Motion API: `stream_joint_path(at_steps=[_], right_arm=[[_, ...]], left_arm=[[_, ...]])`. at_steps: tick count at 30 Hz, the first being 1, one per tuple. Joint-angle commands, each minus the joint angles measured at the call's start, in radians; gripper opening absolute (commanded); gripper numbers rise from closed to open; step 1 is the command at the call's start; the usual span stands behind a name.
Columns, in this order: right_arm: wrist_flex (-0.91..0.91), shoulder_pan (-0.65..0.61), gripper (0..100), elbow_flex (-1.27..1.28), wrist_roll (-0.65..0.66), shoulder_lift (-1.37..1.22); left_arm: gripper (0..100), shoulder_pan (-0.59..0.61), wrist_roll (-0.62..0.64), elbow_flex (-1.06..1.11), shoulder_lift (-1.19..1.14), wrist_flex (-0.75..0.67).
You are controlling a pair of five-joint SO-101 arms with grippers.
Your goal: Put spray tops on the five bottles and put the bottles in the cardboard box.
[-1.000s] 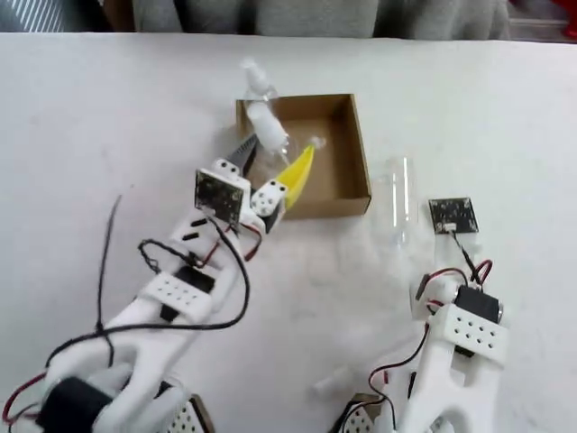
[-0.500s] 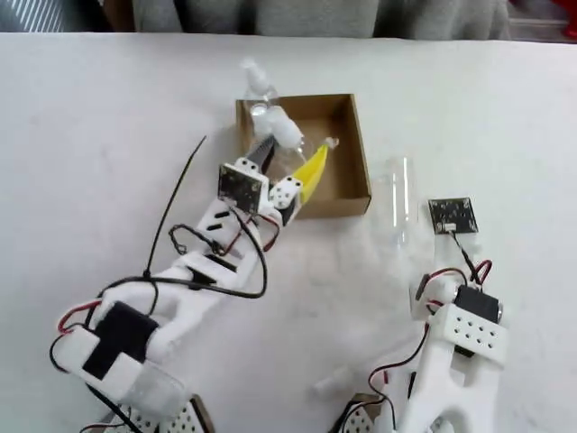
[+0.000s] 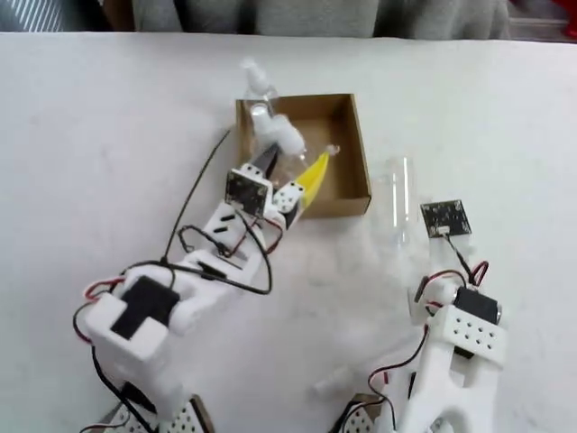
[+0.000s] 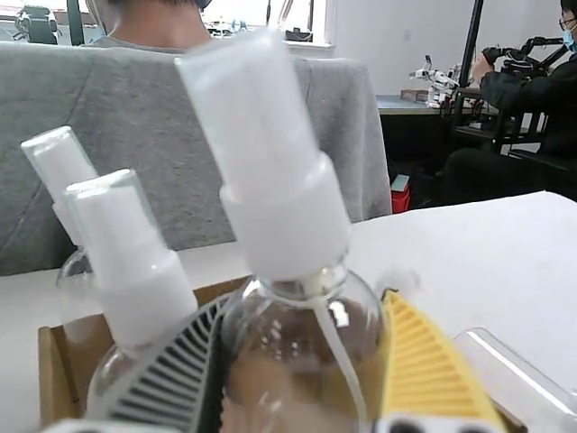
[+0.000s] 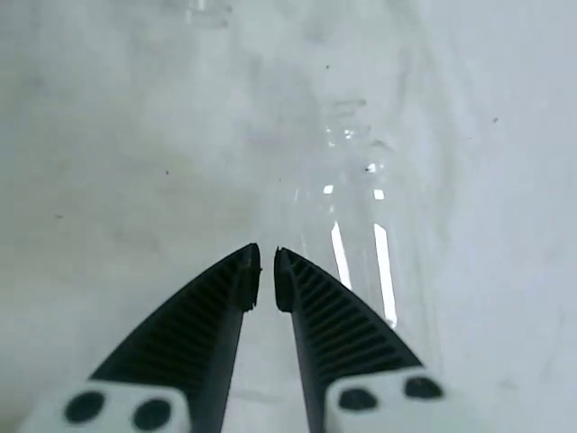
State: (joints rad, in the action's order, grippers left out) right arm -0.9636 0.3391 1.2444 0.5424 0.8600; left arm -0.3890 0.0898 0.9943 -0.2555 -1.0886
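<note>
My left gripper (image 3: 290,155) is shut on a clear bottle (image 3: 285,135) fitted with a white spray top (image 4: 270,171), holding it tilted over the near-left part of the cardboard box (image 3: 354,162). The bottle (image 4: 293,347) sits between the black finger (image 4: 176,379) and the yellow finger (image 4: 424,370). Two more capped bottles (image 4: 122,271) (image 4: 59,176) stand at the box's far-left corner. A bare clear bottle (image 3: 401,203) lies on the table right of the box. My right gripper (image 5: 267,266) hangs shut just short of that bottle (image 5: 361,207).
A loose white spray top (image 3: 332,380) lies on the table near the front, between the two arm bases. The white table (image 3: 108,117) stretches left of the box. Chairs and people sit beyond the far edge.
The left arm has swung right and stretched forward, carrying the capped bottle farther over the box. The right wrist has shifted slightly left.
</note>
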Motion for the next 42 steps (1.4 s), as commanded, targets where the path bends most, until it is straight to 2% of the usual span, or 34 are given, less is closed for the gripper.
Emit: stream_joint_path(at_steps=[1,37,42], right_arm=[[0.013,0.004,1.5,-0.009,0.009,0.01],[0.027,0.002,1.5,-0.006,0.011,0.002],[0.027,0.002,1.5,-0.006,0.011,0.002]], left_arm=[[2,0.019,0.012,-0.089,-0.038,-0.032],[2,0.031,0.014,-0.071,-0.058,0.032],[2,0.03,0.014,-0.072,-0.056,0.075]])
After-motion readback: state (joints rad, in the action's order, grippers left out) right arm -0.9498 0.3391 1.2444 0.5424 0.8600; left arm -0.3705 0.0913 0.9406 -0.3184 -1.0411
